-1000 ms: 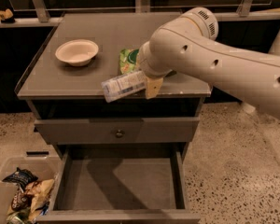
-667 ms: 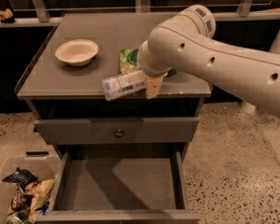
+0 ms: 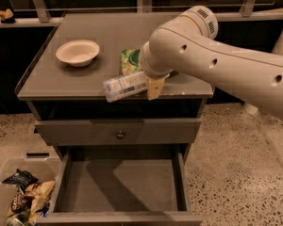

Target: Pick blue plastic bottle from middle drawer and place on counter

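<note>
My gripper [image 3: 149, 84] is shut on the blue plastic bottle [image 3: 124, 86], a pale clear bottle with a light label. It holds the bottle on its side at the front edge of the counter [image 3: 85, 81], just above the surface. One tan finger [image 3: 154, 87] shows at the bottle's right end; the other is hidden behind the bottle. My white arm reaches in from the right. The middle drawer [image 3: 120, 185] is pulled open below, and its flat grey inside holds nothing.
A cream bowl [image 3: 78, 52] stands on the counter's left. A green packet [image 3: 130, 60] lies behind the bottle. A closed drawer front with a round knob [image 3: 119, 134] sits above the open drawer. A clear bin of snack bags [image 3: 23, 199] stands on the floor at lower left.
</note>
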Tool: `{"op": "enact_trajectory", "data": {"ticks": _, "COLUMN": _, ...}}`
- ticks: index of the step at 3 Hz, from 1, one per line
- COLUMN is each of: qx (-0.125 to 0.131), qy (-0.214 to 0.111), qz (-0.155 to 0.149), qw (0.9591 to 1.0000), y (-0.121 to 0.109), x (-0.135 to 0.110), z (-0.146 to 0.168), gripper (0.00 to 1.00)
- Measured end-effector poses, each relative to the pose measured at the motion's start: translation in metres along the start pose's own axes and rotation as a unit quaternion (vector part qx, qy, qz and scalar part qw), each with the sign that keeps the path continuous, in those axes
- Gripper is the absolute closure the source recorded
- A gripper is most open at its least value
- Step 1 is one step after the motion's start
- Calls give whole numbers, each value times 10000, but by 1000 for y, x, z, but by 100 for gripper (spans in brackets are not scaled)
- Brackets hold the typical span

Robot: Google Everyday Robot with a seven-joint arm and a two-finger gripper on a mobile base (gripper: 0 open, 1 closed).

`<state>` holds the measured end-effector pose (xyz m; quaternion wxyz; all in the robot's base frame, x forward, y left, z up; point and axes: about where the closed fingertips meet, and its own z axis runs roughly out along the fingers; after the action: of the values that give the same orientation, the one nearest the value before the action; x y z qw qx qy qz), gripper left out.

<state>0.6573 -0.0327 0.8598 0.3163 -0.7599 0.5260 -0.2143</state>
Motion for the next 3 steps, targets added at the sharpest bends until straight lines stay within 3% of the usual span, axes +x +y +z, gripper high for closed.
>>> {"op": "enact_trajectory", "data": {"ticks": 1, "qx": 136, "qy": 107, "qz": 5, "qw": 9998, "y": -32, "x": -14, "z": -54, "gripper": 100}}
{"op": "enact_trajectory", "data": {"ticks": 2, "qx": 333, "qy": 452, "qz": -96, "qw": 9984, "y": -52, "x": -29, "z": -124, "gripper": 100}}
{"op": "enact_trajectory", "data": {"ticks": 3, "qx": 458, "qy": 727, "qz": -154, "qw": 9962, "y": -72, "x": -22, "z": -155, "gripper": 100}}
